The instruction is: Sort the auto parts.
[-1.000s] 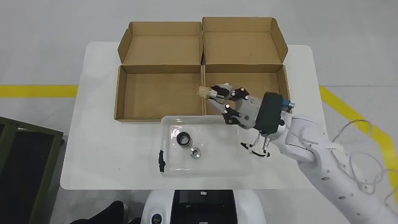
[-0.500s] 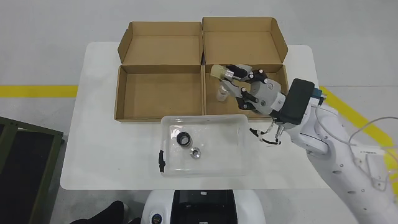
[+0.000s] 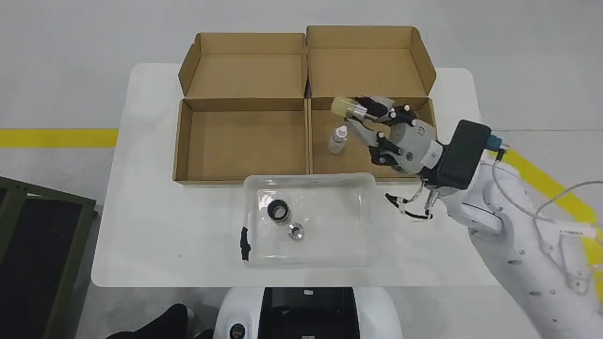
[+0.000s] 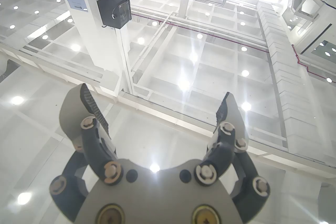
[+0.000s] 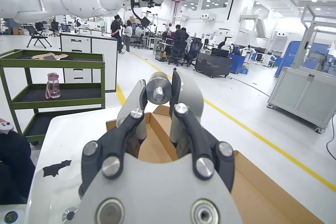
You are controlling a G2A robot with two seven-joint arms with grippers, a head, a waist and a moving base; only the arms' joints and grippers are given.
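The right tool (image 5: 157,93) was clamped on a metal cylinder (image 5: 157,86) with a short stud at its end, one finger on each side of it. In the top view this tool hung over the far left part of the right cardboard box (image 3: 341,162), and the cylinder was above the box floor, not touching it. The left tool (image 4: 156,101) pointed up at the ceiling with its fingers well apart and nothing between them.

Below and just nearer than the held cylinder, a small white bottle-shaped part (image 3: 336,138) stood upright on the floor of the right box, close to the wall shared with the left cardboard box (image 3: 240,141). Both boxes stood side by side on the far half of the white worktop (image 3: 151,198), their lids folded back.

Just near of the boxes lay a clear plastic tray (image 3: 330,235). In its left half were a black ring (image 3: 278,210) and, just beside it, a small metal piece (image 3: 297,233). A black scrap (image 3: 243,243) sat at the tray's left edge.

A yellow line (image 3: 57,137) ran along the floor to the left of the worktop.
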